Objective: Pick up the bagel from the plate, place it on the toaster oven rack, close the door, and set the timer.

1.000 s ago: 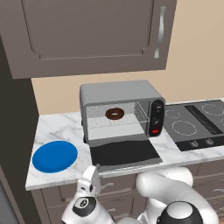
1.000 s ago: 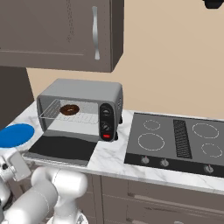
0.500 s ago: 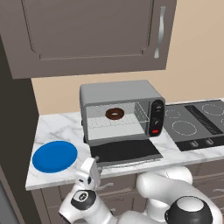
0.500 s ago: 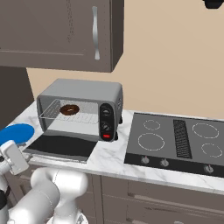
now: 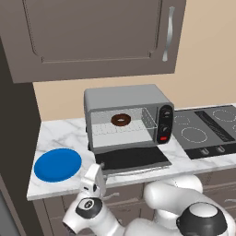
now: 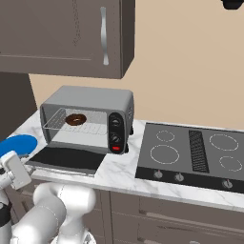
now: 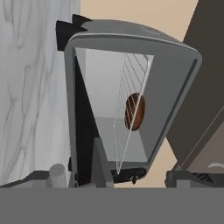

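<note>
Above the counter's height, by the lowered door [image 5: 131,159], hangs the gripper [image 5: 93,180], jaws wide and empty. Sits already on the toaster oven rack [image 5: 120,126]: the bagel [image 5: 121,120]. Next: hook under the door's front edge, swing up squarely.

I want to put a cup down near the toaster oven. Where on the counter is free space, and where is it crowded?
Bare marble lies between the blue plate and the wall, left of the toaster oven, and between the oven and the cooktop. In front of the oven it is crowded: the open door covers the counter to its front edge.
</note>
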Controlling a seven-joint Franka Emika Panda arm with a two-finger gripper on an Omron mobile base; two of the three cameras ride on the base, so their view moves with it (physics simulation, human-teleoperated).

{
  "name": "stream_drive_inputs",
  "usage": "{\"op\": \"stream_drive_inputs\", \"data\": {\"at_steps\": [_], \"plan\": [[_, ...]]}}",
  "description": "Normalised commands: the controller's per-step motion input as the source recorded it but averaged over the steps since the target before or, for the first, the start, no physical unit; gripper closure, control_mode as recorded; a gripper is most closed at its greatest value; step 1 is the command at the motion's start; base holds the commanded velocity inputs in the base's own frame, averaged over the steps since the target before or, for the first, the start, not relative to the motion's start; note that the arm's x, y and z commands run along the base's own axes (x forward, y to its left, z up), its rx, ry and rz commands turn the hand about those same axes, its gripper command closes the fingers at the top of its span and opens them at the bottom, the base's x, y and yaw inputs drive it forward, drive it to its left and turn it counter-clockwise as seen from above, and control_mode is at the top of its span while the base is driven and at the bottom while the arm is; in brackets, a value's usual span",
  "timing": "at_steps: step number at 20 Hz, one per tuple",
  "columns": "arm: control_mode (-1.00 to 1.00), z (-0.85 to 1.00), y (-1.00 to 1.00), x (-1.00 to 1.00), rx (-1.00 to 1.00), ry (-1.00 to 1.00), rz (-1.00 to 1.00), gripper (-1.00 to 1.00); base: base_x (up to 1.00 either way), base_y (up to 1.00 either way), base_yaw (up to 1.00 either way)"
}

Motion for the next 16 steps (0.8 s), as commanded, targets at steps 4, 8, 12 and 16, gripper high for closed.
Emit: {"op": "stream_drive_inputs", "data": {"at_steps": [4, 8, 12, 16], "plan": [[-1.00, 0.04, 0.00, 0.31, 0.00, 0.00, 0.00, -1.00, 0.00, 0.00, 0.00], [-1.00, 0.04, 0.00, 0.40, 0.00, -0.01, 0.00, -1.00, 0.00, 0.00, 0.00], [-1.00, 0.11, 0.00, 0.26, 0.00, 0.00, 0.00, -1.00, 0.00, 0.00, 0.00], [-1.00, 0.21, 0.00, 0.15, 0.00, -0.01, 0.00, -1.00, 0.00, 0.00, 0.00]]}}
